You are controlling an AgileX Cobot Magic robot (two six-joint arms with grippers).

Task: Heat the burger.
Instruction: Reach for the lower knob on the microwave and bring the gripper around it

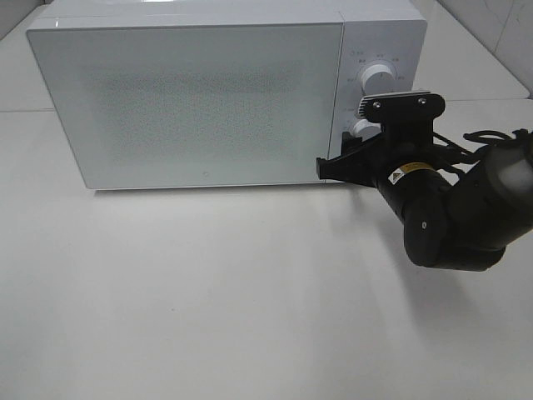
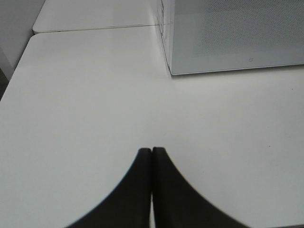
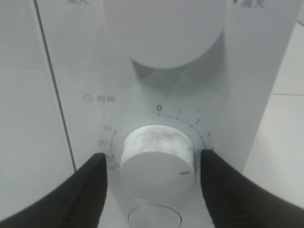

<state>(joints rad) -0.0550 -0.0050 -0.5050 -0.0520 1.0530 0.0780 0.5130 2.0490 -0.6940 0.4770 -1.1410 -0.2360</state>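
Exterior high view. Microwave [image 1: 208, 100] stands on the white table [image 1: 208, 292], door shut. The frosted door panel shows nothing behind it. The burger is not in sight anywhere on the table around the microwave. Judgement: it is probably already inside, but this cannot be confirmed. The right gripper [image 1: 360, 142] is up against the microwave's control strip, at the lower of two dials, below the upper dial [image 1: 379, 77].

Left wrist view. The left gripper [image 2: 151, 156] hangs over bare table, off the microwave's front corner. Its fingers [image 2: 137, 190] are pressed together, with nothing between them.

Right wrist view. The right fingers [image 3: 85, 185] are spread wide and straddle the timer knob [image 3: 156, 161], one on each side. A thin gap seems to remain on both sides, so there is no grip yet. The knob's red mark [image 3: 185, 172] sits off the red zero [image 3: 159, 108], near the three. A round button [image 3: 154, 218] lies just below the knob.

Burger's looks: nothing can be recorded, as it is unseen. Handling, by judgement only: light, soft, easily crushed, with stacked layers likely to slide. If it has to be moved, hold it low across the sides with light pressure, not by the bun top.
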